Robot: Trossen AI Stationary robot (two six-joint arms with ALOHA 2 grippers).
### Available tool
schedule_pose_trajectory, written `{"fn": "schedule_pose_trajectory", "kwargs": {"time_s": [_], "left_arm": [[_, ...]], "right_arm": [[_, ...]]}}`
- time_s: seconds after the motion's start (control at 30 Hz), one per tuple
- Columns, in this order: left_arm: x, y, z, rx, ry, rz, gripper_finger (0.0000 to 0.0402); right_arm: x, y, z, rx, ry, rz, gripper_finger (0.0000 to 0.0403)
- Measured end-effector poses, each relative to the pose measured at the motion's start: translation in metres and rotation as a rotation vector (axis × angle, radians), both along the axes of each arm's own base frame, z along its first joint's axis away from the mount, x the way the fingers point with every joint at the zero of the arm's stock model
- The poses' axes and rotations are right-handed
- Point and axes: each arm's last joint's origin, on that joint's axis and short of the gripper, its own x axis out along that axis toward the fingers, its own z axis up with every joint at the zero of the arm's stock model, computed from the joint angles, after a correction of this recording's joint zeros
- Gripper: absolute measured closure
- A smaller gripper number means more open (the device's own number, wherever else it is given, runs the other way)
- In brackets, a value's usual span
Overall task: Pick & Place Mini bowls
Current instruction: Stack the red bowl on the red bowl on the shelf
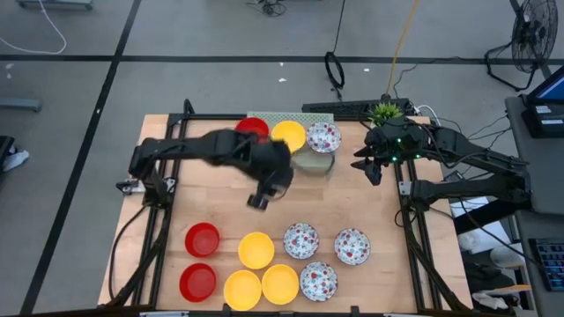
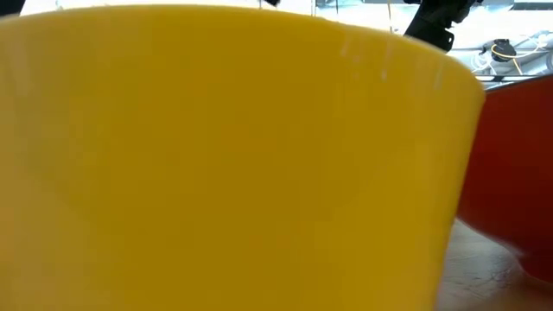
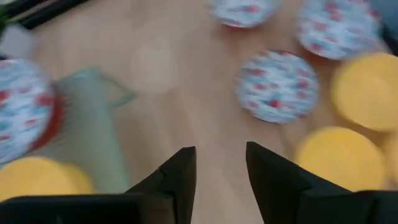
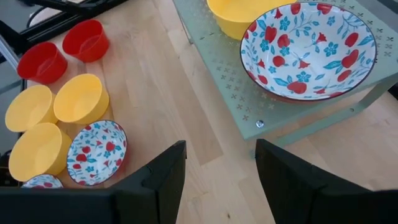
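High view: three mini bowls [image 1: 288, 135] are seen on the green mesh rack [image 1: 313, 161]; eight lie grouped at the counter's [image 1: 211, 198] near edge, nearer the left gripper [image 1: 258, 199].

Left wrist view: its fingers [image 3: 177, 176] are parted, empty.

Right wrist view: the right gripper [image 4: 217, 171] is held open beside the rack; glossy speckled bowl [image 4: 309, 49] ahead.

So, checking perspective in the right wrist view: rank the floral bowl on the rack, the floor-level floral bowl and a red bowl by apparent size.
1. Floral bowl on the rack, nearest.
2. Floral bowl on the table.
3. Red bowl, slightly smaller, farther off.
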Motion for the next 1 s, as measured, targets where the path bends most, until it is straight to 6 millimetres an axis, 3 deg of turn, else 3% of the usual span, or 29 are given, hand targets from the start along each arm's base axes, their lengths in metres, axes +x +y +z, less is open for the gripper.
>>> {"fn": "schedule_pose_trajectory", "kwargs": {"time_s": [0.2,0.4,0.77,1.0], "left_arm": [[-0.014,-0.049,-0.001,-0.052,0.072,-0.030,0.0256],[-0.030,-0.078,-0.003,-0.174,0.184,0.177,0.0256],[-0.048,-0.104,-0.019,-0.305,0.314,0.767,0.0256],[-0.055,-0.109,-0.058,-0.374,0.533,1.146,0.0256]], "right_arm": [[0.002,-0.001,-0.008,0.005,0.017,0.000,0.0220],[0.003,-0.001,-0.029,0.024,0.082,0.000,0.0220],[0.002,-0.001,-0.049,-0.033,0.114,0.065,0.0220],[-0.011,0.003,-0.041,-0.072,0.055,0.083,0.0220]]}}
